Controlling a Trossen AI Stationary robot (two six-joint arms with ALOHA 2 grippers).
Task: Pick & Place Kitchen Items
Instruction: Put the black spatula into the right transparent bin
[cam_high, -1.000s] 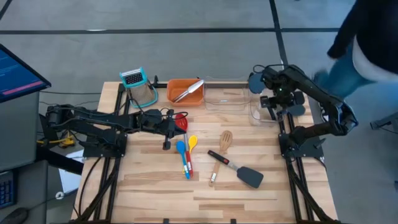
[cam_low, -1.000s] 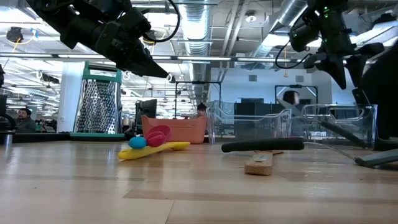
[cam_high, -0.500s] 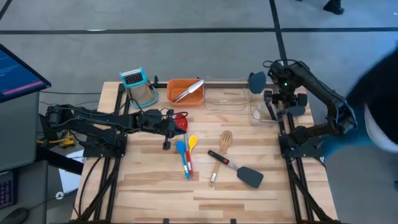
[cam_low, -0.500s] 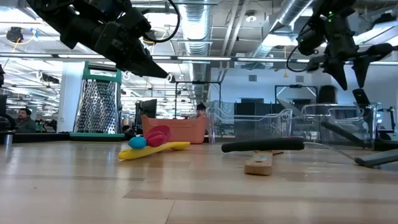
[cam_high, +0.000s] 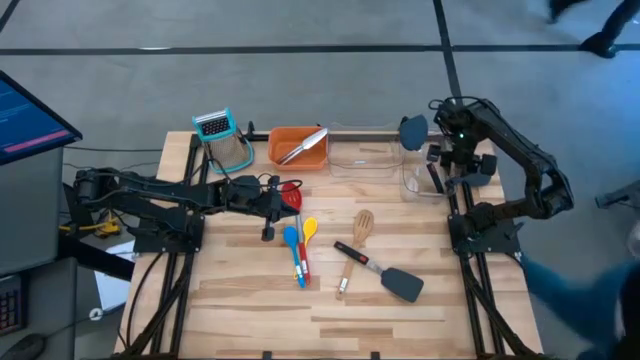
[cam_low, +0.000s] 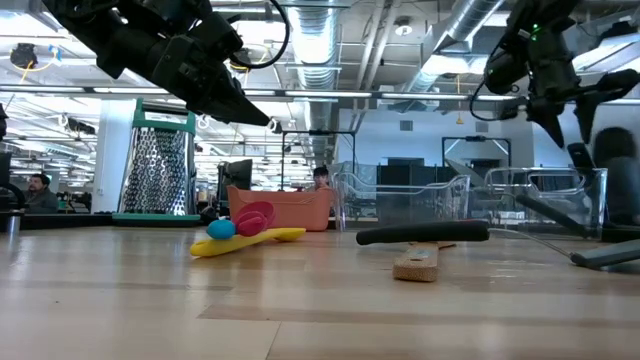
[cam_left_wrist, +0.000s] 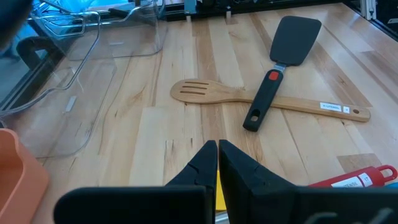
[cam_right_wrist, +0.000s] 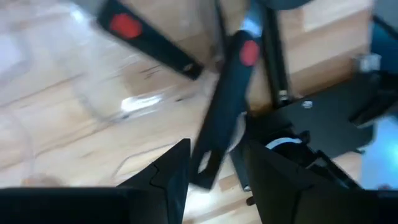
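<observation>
Black spatula (cam_right_wrist: 224, 106) below parted, empty right hand (cam_right_wrist: 214, 163).

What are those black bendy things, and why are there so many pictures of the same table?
Those black bendy things are two robot arms, each ending in a two-finger pincher called a gripper. One picture is taken from above the table, one from low down at table height, and one from a little camera on each arm's wrist.

On the wooden table lie a red spoon, a blue spoon, a yellow spoon, a wooden slotted spatula and a black spatula crossing over it. At the back stand a cheese grater, an orange tray with silver tongs in it, and clear plastic bins.

The left gripper is shut and holds nothing; it hangs by the spoons. The right gripper is open, above the bin on the right, where black-handled utensils already lie.
</observation>
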